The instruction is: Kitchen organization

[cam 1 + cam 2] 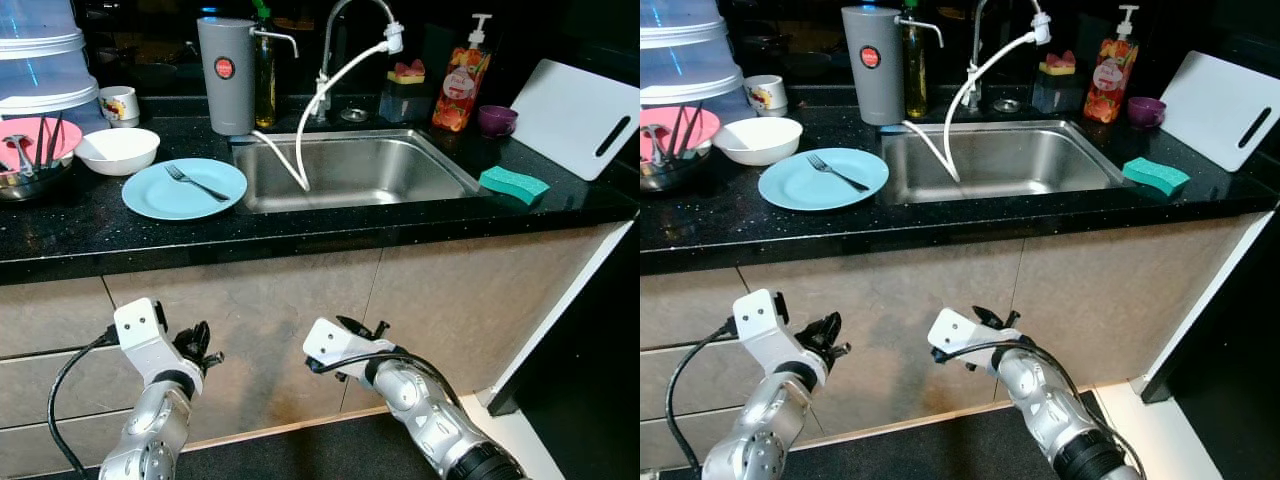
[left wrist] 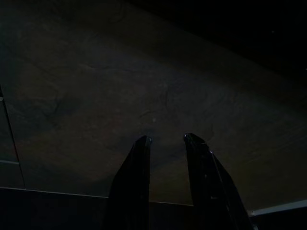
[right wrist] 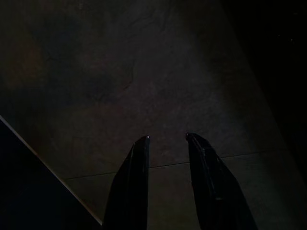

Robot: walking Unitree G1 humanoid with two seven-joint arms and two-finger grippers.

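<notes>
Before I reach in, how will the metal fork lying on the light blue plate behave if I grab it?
The metal fork looks stiff, thin and probably slippery. It lies flat on the light blue plate, so long fingers may struggle to get under it. A push would likely slide it across the glaze.

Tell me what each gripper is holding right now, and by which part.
Nothing is held. The left gripper and right gripper both hang below the counter, fingers apart, facing the cabinet fronts.

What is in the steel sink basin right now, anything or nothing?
Nearly empty: the stainless steel sink basin holds no dishes; just the end of the white hose from the tap drapes into it. Water level: cannot tell.
</notes>
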